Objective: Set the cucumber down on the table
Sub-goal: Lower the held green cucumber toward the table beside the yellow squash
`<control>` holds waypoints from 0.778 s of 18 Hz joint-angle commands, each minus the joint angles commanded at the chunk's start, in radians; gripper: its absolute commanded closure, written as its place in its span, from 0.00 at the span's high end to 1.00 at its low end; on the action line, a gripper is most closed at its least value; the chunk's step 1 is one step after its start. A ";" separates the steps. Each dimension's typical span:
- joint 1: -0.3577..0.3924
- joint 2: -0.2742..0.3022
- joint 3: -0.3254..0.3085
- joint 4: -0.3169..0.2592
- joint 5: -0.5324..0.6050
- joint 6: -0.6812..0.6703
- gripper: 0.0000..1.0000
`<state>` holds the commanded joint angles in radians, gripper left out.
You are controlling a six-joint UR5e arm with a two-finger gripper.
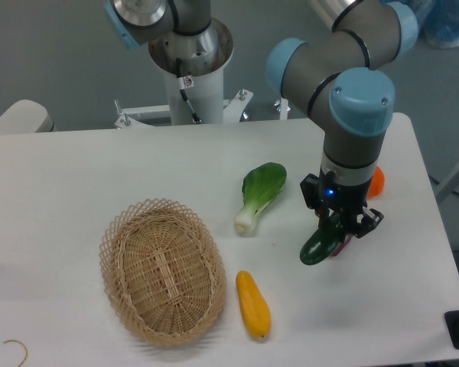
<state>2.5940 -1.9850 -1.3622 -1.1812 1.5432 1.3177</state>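
White tabletop (76, 176) with basket (162, 269), squash (253, 304), bok choy (258, 194); tool (340, 228) clamps the cucumber (322, 244) tilted, low end well above the surface right of them, so lowering and release remain.

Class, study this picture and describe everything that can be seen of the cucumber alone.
The cucumber is dark green, glossy and smooth, with a rounded lower end. Only its lower part shows; the upper part is hidden in the gripper, which is shut on it. It hangs tilted, lower end toward the left, high over the white table, right of the bok choy. It does not touch the table.
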 joint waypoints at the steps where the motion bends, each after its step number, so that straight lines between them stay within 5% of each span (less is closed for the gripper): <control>1: 0.000 0.002 -0.009 0.002 -0.003 0.000 0.33; 14: -0.032 -0.021 -0.018 0.012 0.011 -0.132 0.33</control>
<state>2.5618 -2.0064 -1.3806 -1.1690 1.5539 1.1861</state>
